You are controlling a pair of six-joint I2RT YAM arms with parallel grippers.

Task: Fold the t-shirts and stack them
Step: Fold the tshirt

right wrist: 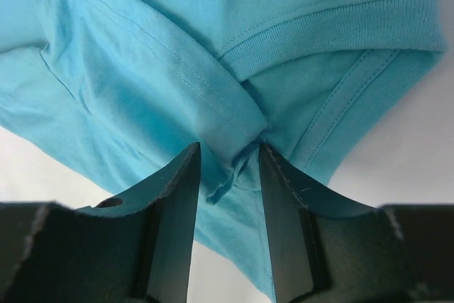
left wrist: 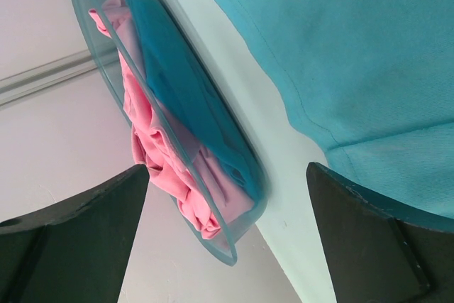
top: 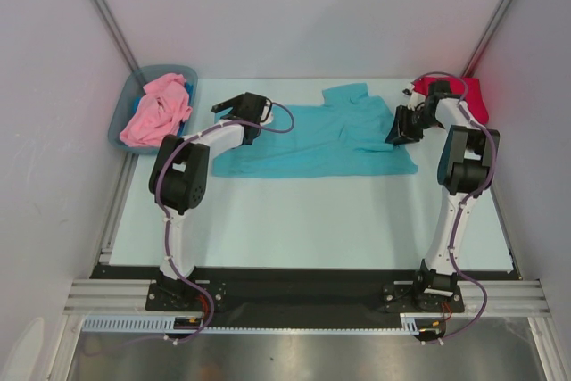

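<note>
The teal t-shirt (top: 312, 140) lies spread across the middle of the table, rumpled at its right end. My right gripper (top: 397, 127) is down on that end. In the right wrist view its jaws (right wrist: 228, 148) stand partly apart, closing on a bunched fold of teal cloth (right wrist: 142, 69) between them. The pink t-shirt (top: 156, 113) is crumpled in the bin (top: 165, 69). A red t-shirt (top: 477, 95) lies at the back right corner. My left gripper (top: 227, 104) hovers wide open and empty by the teal shirt's left edge (left wrist: 355, 54), facing the pink t-shirt (left wrist: 152, 154).
The grey-blue plastic bin (left wrist: 184, 90) stands at the back left corner against the wall. White walls enclose the table on three sides. A metal rail runs along the table's left edge (top: 116, 211).
</note>
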